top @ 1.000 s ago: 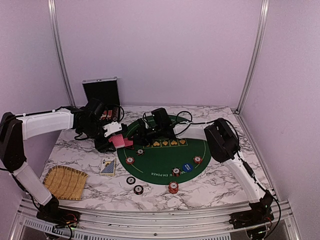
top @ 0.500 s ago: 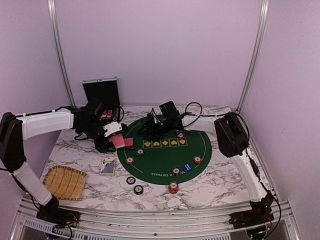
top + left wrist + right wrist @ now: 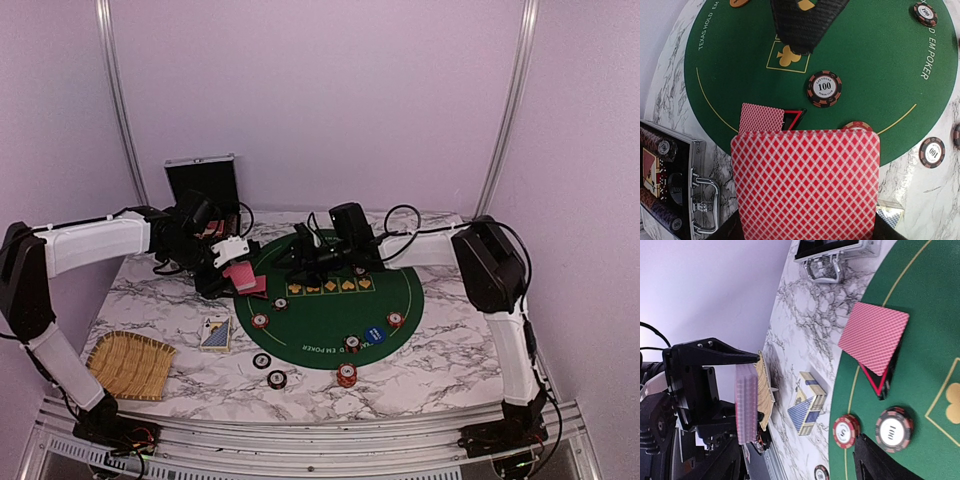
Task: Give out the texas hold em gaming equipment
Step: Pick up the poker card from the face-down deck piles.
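My left gripper (image 3: 238, 272) is shut on a deck of red-backed playing cards (image 3: 805, 185), held just off the left rim of the green poker mat (image 3: 330, 305). One red-backed card (image 3: 874, 337) rests on a black, red-edged wedge (image 3: 882, 382) at that rim. My right gripper (image 3: 300, 262) hovers over the mat beside it, open, with nothing between its fingers (image 3: 875, 462). Several poker chips lie on and near the mat, among them a 100 chip (image 3: 824, 88) and a red chip (image 3: 846, 430). A blue dealer button (image 3: 375, 334) sits front right.
The silver case (image 3: 205, 190) stands open at the back left. A blue card box (image 3: 215, 333) lies left of the mat, and a woven straw tray (image 3: 130, 365) sits at the front left. Loose chips (image 3: 277, 379) lie on the marble in front of the mat.
My right gripper has drawn back to the right, away from the deck, and its jaws have spread. The left gripper has shifted slightly with the deck still in it.
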You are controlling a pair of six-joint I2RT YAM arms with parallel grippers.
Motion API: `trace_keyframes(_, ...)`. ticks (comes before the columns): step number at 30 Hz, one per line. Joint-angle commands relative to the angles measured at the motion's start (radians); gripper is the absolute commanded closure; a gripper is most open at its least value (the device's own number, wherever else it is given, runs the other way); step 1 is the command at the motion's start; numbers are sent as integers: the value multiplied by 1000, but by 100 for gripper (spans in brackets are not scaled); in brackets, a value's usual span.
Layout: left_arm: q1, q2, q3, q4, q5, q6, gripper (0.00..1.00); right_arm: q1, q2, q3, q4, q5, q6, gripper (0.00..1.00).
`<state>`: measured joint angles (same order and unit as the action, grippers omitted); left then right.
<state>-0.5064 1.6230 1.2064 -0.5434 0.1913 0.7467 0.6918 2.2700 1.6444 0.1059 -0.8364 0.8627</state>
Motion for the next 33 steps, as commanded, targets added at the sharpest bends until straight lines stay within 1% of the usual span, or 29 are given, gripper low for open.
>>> trace_keyframes(1,-12,25,49,4,11,-9,92,34,-16,7,135,-50,75,23)
trace_keyframes(13,-39,59,83,4,5,-10,92,65,51,43,233,-73,155,23)
trace_keyframes(33,-67,79,92,4,-6,-7,92,93,144,137,229,-93,185,22)
